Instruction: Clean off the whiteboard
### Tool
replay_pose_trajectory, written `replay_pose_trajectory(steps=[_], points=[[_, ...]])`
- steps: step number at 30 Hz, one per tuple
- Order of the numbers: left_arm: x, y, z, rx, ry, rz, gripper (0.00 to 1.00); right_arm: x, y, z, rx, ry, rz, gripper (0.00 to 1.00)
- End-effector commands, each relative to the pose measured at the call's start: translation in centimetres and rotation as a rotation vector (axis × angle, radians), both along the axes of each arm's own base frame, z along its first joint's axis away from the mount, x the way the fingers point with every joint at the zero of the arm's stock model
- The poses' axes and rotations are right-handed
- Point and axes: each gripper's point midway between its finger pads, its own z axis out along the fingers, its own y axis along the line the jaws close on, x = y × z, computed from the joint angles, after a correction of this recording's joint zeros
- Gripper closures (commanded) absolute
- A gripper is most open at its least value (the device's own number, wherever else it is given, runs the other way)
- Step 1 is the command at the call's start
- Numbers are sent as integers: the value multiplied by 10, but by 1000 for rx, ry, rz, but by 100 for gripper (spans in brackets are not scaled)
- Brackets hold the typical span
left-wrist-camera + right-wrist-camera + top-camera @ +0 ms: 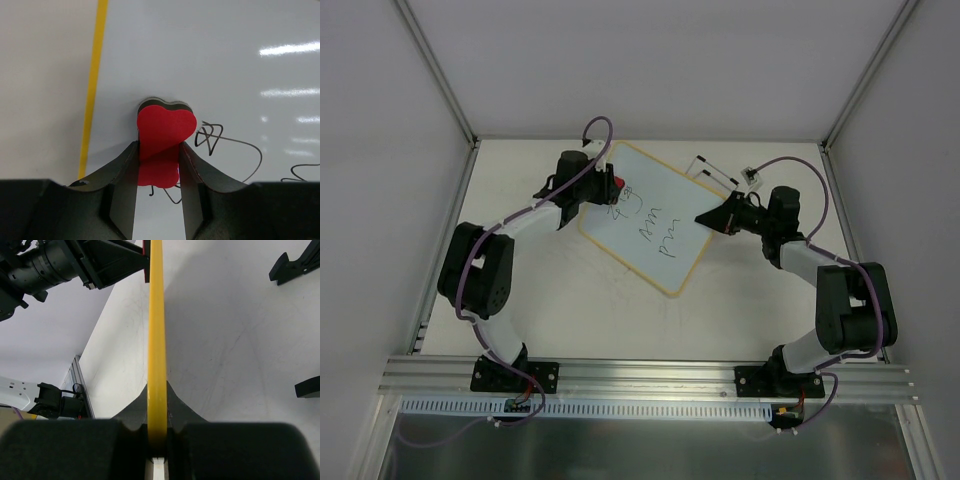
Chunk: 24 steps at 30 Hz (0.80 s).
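Shows whiteboard (pixel 672 200) askew near table's (pixel 750 300) far edge, black scribbles (pixel 215 140) unerased. Wiping seemingly barely begun, with left jaws clamped on red eraser (pixel 165 130) pressed against it, right jaws pinching its yellow frame (pixel 156 340).

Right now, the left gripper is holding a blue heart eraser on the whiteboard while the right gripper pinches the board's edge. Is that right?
Almost. The heart eraser is red, not blue; the left wrist view shows it. The left gripper does hold it on the whiteboard, and the right gripper does pinch the board's yellow edge.
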Motion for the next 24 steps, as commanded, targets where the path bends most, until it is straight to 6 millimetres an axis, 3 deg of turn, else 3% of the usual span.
replay_pose_trajectory(steps=[1, 5, 9, 18, 24], points=[[33, 9, 32, -51, -135, 73, 99, -8, 6, -3, -37, -61, 42, 100], [46, 25, 28, -41, -148, 106, 99, -10, 9, -4, -29, -51, 53, 100], [54, 28, 22, -19, -153, 87, 99, -12, 11, -3, -26, -51, 65, 100], [40, -6, 1, -64, -61, -103, 100, -11, 15, -4, -31, -58, 78, 100], [19, -43, -15, -63, -8, -223, 100, -9, 22, -3, -33, -61, 99, 100]])
